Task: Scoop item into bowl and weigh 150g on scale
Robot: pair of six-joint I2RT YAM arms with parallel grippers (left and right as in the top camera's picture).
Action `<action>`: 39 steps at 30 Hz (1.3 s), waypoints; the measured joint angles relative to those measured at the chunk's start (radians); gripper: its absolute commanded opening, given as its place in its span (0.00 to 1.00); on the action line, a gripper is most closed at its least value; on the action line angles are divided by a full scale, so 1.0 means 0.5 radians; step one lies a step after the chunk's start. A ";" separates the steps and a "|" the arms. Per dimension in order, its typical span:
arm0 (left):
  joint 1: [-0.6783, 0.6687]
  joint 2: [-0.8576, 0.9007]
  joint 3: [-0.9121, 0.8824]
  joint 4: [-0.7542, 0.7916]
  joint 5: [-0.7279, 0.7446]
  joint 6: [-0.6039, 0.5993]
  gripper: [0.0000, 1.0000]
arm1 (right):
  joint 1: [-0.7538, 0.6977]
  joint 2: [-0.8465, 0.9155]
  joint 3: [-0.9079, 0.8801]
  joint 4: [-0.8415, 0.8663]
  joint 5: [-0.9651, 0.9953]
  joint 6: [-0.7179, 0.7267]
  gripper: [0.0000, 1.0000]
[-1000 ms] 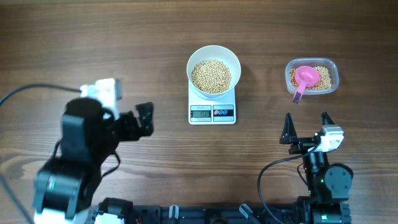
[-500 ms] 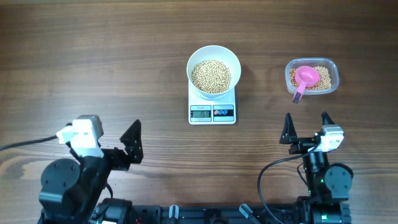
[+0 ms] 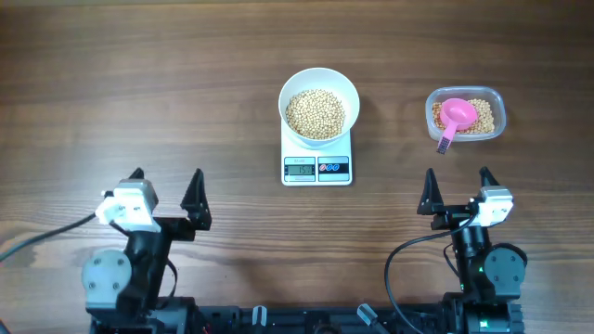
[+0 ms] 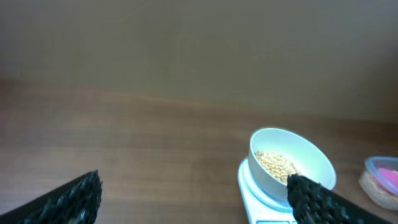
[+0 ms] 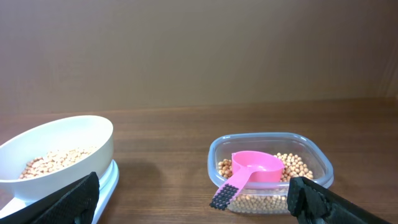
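Okay, quick pass. The scale (image 3: 316, 167) sits mid-table (image 3: 139, 74). Its display is lit, but the digits are too small for me to read. The bowl (image 3: 351, 88) stands upright on top of the scale. The item (image 3: 315, 113), tan beans, is piled inside the bowl, below its rim. More of the same beans fill a clear container (image 3: 499, 104) to the right of the scale, apart from it. A pink scoop (image 3: 457, 113) lies on the beans in that container. The scoop's cup faces up, and its dark-tipped handle pokes over the rim on the side nearer my arms. My left fingers (image 3: 196, 197) are spread wide and hold nothing. They're over bare table, left of the scale and nearer me, well apart from it. My right fingers (image 3: 429, 195) are the same, wide and empty, right of the scale and nearer me, also well apart.
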 measured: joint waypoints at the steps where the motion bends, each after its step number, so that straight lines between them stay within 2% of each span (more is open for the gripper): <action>1: 0.016 -0.038 -0.047 0.049 0.005 0.008 1.00 | 0.000 0.000 0.000 -0.001 0.000 0.000 1.00; 14: 0.131 -0.416 -0.559 0.547 0.035 0.058 1.00 | 0.000 0.000 0.000 0.000 0.000 0.000 1.00; 30: 0.125 -0.424 -0.863 1.005 0.034 -0.056 1.00 | 0.000 0.000 0.000 0.000 0.000 0.000 1.00; 39: -0.012 -0.424 -0.991 1.135 0.036 -0.086 1.00 | 0.000 0.000 0.000 0.000 0.000 0.000 1.00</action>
